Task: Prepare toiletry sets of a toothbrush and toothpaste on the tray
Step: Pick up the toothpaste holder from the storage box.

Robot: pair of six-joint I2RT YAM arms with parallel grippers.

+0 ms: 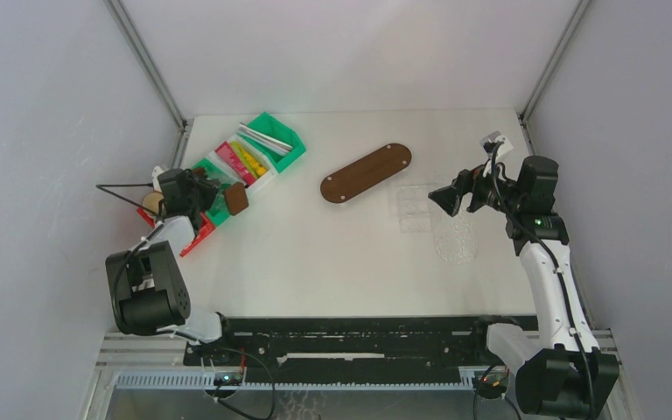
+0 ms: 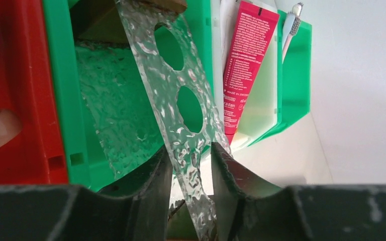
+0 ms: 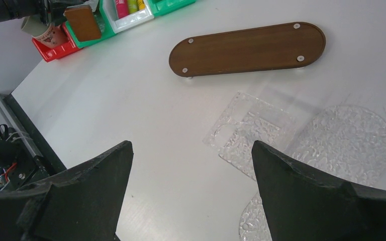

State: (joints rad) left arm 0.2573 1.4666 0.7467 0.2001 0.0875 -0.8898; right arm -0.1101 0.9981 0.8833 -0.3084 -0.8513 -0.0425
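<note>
1. Reaching into the row of bins at the left of the table, the left tool sits over a green bin in the top view. Toothbrushes lie in the far green bin. Tubes lie in the white bin beside it. A brown slab stands just beside the left tool. The tray lies mid-table. To its right, the right tool hovers by clear plates, jaws wide apart and holding nothing.
2. From the left wrist, the fingers flank a clear strip with two round holes, leaning in the green bin. The jaws stand close on both sides of the strip, but whether they press it cannot be told. A red tube shows beyond, with a toothbrush head beside it. The red bin is at the left.
3. From the right wrist, the right tool's fingers are spread above the table with nothing between them. The clear plates lie below and the tray lies beyond them. A cup sits in the red bin at the far left.
</note>
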